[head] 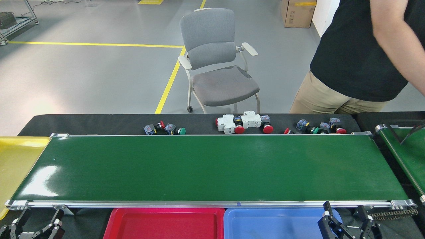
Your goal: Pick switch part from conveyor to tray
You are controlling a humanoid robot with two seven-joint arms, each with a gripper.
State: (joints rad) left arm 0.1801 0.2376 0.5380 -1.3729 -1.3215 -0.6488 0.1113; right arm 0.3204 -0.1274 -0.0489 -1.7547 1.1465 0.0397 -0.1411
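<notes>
**Both jaws spread and empty below a bare belt**

Nearest the head camera sit the two grippers. At lower left, the left gripper (33,225) shows black, jointed fingers splayed wide apart with nothing between them. At lower right, the right gripper (348,220) has its jaws spread just as wide, also empty, hanging by the far right corner of the blue tray (265,222).

Between the two sets of jaws lie two smooth plastic trays side by side and touching: the red tray (166,222) toward the left jaws, the blue one toward the right jaws. Both are shallow, rounded-rimmed rectangles.

Just beyond the jaws runs the conveyor (212,167), a glossy dark-green flat belt with silver aluminium rails, its long axis crosswise from left to right. Its top carries no parts.

Well beyond the jaws, past the belt's far rail, switch parts (244,122) rest on the black surface (83,122) in three loose clusters along the same crosswise line: white blocky housings and small blue-grey bodies with red or green mushroom caps, mostly lying on their sides.

Outside the left jaws sits a yellow tray (16,159); outside the right jaws, a second green belt (406,156). Beyond stand a grey padded chair (215,59), a cardboard box (298,13) and a person (358,56) in a black shirt.
</notes>
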